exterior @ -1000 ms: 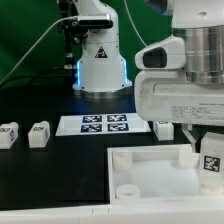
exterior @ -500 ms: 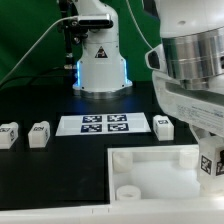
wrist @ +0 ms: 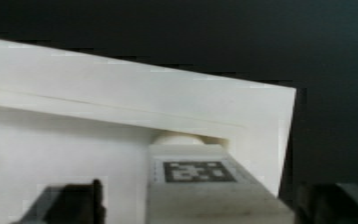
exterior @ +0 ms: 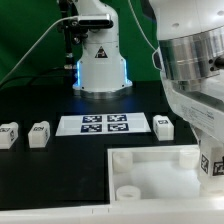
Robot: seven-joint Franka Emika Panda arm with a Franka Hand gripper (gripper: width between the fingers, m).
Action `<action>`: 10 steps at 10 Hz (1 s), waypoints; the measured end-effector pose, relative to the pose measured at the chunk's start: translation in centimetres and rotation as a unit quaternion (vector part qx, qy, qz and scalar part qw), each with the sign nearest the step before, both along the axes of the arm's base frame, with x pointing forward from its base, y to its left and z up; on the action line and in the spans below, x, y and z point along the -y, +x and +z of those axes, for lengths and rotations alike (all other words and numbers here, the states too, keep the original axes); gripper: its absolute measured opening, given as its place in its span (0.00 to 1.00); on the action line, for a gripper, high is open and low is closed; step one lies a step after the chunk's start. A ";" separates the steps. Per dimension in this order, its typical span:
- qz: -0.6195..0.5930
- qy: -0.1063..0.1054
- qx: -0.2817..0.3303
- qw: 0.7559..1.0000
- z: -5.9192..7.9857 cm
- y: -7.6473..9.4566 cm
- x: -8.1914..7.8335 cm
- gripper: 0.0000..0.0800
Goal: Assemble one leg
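Leg (exterior: 213,166) sits at the tray's (exterior: 150,162) near corner on the exterior view's right, upright, markers on its sides, partly cut off by the frame edge. In the wrist view, one end of the leg (wrist: 194,172) lies close against the tray's (wrist: 87,90) raised wall, at a shadowed recess in that corner. Cannot tell whether it is seated in a socket or only standing there.

Gripper (wrist: 206,187): jaws spread wide, straddling the leg. White tray floor shows between the left dark finger (wrist: 69,200) and the leg, so no grip and no contact is seen.

Tray contents: this one leg, with round sockets (exterior: 128,192) in the other three corners.

Outside the tray, on the black table (exterior: 40,185):
- spare leg 1 (exterior: 8,135) and spare leg 2 (exterior: 39,134), side by side at the exterior view's left.
- spare leg 3 (exterior: 163,126), just beside the marker board (exterior: 105,124).
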State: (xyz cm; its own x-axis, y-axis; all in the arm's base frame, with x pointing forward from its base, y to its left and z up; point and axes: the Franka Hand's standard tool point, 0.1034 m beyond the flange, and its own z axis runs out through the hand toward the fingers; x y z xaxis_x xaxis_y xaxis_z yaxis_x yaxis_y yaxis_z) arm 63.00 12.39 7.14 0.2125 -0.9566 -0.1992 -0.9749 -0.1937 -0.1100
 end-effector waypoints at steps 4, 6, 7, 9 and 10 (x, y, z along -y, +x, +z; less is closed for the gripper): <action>0.261 -0.048 0.046 0.963 0.0 -0.1 -0.2 0.81; 0.332 -0.052 0.059 0.940 -0.1 -0.1 0.0 0.81; 0.389 -0.056 0.069 0.917 -0.1 -0.1 0.1 0.81; 0.549 -0.088 0.074 0.828 0.2 -0.2 -0.4 0.81; 0.595 -0.097 0.079 0.794 0.2 -0.1 -0.4 0.81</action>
State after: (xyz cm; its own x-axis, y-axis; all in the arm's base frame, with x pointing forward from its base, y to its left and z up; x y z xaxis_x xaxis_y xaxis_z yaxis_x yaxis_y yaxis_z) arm 62.91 12.83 7.36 0.9966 -0.0686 0.0462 -0.0654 -0.9955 -0.0682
